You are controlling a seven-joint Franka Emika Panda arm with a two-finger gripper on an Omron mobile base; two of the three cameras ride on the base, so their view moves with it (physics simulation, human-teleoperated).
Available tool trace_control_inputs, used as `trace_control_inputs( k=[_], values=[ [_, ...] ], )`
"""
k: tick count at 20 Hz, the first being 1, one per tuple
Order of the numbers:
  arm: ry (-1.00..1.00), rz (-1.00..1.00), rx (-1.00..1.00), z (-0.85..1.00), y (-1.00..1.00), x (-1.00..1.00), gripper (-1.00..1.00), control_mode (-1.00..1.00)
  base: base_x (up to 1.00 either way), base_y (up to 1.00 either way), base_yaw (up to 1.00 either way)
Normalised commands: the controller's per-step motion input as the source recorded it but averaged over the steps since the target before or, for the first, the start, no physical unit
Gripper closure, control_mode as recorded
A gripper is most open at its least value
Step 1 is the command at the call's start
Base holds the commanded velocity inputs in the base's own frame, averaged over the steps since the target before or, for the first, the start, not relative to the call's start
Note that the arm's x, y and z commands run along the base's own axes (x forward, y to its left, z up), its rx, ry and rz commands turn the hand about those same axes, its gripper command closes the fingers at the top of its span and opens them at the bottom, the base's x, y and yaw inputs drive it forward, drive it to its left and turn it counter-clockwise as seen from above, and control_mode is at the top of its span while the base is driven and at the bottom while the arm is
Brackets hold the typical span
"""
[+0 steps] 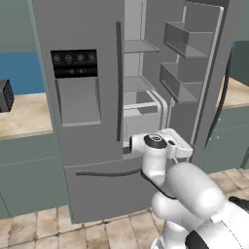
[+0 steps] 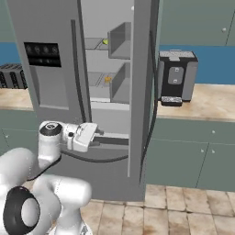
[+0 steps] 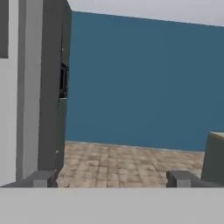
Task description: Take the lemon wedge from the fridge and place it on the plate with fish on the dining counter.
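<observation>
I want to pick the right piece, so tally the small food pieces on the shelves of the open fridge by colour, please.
Yellow-green, the lemon wedge on the upper shelf: 1
Orange-yellow piece on the shelf below: 1
Total: 2

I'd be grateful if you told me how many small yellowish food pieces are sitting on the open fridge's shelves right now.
2: a yellow-green piece on the upper shelf, and an orange-yellow piece on the shelf below. The door bins may hide others.
</observation>
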Motion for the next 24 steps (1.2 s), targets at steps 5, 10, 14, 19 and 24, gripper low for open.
trace_control_inputs(
  k=[5,10,14,19,24],
  values=[
    [0.32,0.51,0.07,0.41,1.0,-0.12,-1.0,-1.0,0.0,0.0,0.0],
    [0.53,0.41,0.32,0.64,0.82,0.5,-1.0,-1.0,0.0,0.0,0.0],
    [0.48,0.41,0.42,0.47,0.46,0.4,-1.0,-1.0,0.0,0.0,0.0],
    [0.11,0.13,0.14,0.04,0.06,0.12,-1.0,-1.0,0.0,0.0,0.0],
    [0.0,0.02,0.02,0.13,0.9,0.26,-1.0,-1.0,0.0,0.0,0.0]
  ],
)
